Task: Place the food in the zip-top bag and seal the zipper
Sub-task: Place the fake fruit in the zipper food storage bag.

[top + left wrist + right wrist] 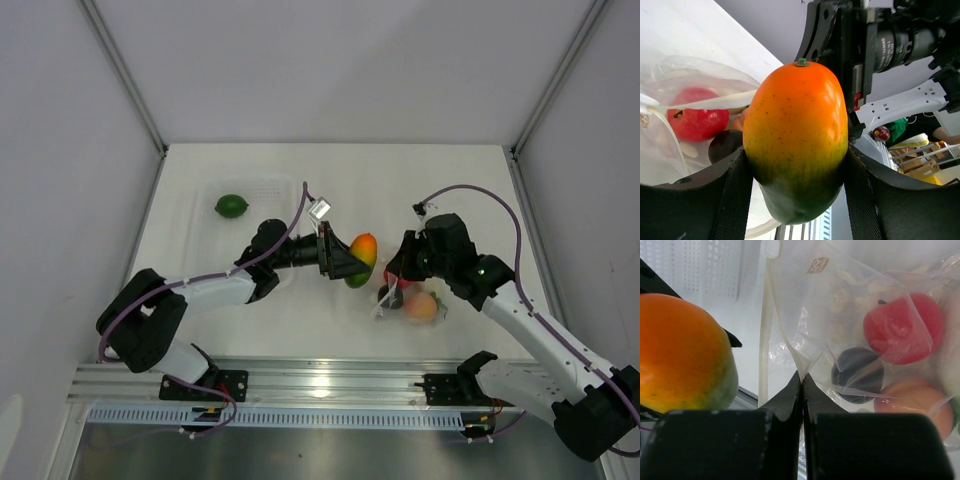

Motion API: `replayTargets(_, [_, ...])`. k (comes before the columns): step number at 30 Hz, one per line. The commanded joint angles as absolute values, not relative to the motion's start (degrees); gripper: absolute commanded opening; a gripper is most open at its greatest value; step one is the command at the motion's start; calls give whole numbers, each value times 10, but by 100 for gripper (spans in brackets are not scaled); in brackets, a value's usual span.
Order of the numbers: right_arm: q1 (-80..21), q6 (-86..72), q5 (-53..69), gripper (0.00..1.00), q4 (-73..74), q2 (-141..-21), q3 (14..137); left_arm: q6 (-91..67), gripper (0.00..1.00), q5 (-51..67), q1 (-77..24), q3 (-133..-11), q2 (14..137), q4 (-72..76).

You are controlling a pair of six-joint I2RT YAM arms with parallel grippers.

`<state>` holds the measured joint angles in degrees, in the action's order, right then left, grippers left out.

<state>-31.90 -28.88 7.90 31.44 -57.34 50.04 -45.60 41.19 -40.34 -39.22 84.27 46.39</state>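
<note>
My left gripper (352,262) is shut on the yellow-red mango (362,255), held above the table just left of the zip-top bag (410,305). In the left wrist view the mango (797,135) fills the space between both fingers. My right gripper (803,377) is shut on a pinch of the bag's clear film (805,305) near its mouth. The zipper strip (765,330) runs beside the pinch and stands apart, unsealed. Inside the bag lie a red food (902,327), a dark brown one (857,372) and an orange peach (910,400). A green food (232,206) lies in the tray.
The white perforated tray (265,185) sits at the back left of the table, behind my left arm. The two grippers are close together near the table's middle. An aluminium rail (330,385) runs along the near edge.
</note>
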Motion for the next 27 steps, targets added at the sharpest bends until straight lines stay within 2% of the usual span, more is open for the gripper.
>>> replayTargets(1, [-321,-289,70,0,316,-561,533,-460,1,410,-415,-407,853,509])
replayTargets(24, [-319,-304,69,0,301,-547,521,-507,1,321,-457,-381,913,489])
replayTargets(27, [-319,-303,69,0,302,-545,523,-505,1,260,-469,-414,913,387])
